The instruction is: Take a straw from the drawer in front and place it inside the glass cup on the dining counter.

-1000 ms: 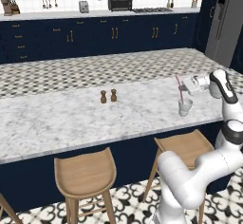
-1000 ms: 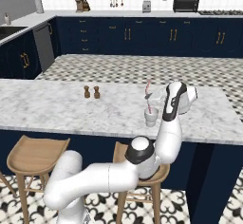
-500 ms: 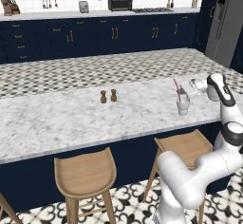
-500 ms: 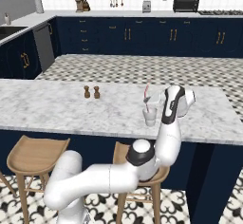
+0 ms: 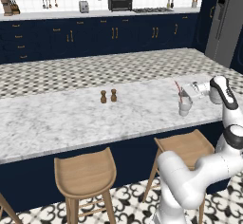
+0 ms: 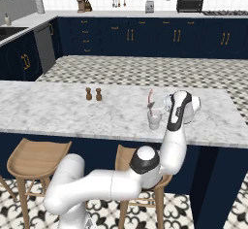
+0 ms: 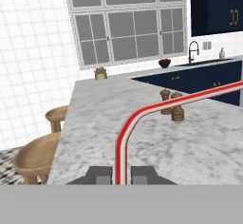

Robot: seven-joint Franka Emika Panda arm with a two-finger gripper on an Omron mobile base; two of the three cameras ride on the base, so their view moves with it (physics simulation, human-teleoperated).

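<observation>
One straw (image 7: 124, 137), red with a white stripe, runs up between the two dark fingertips (image 7: 99, 174) of the gripper (image 7: 121, 175), which is slightly open around it; above the gripper it bends and stretches off sideways across the hand view; from the left base camera the straw (image 5: 178, 88) shows as a thin red line leaning over the cup; whether its lower end sits inside the cup cannot be made out.

One glass cup (image 5: 184, 106) stands upright on the dining counter (image 5: 66, 118), close to the counter's near edge and toward its right end in the left base view; the gripper (image 5: 186, 93) hangs just above it, the wrist held roughly level; from the right base camera the same cup (image 6: 154, 121) sits just beside the arm, straw (image 6: 150, 99) rising above it.

Two small brown shakers (image 5: 108, 96) stand side by side near the middle of the counter, well apart from the cup; they appear again past the straw in the hand view (image 7: 172, 104).

Two wooden bar stools (image 5: 85, 175) are tucked along the near edge in the left base view; a third stool's edge shows at the lower left corner.

No brand, label or writing can be read anywhere.
</observation>
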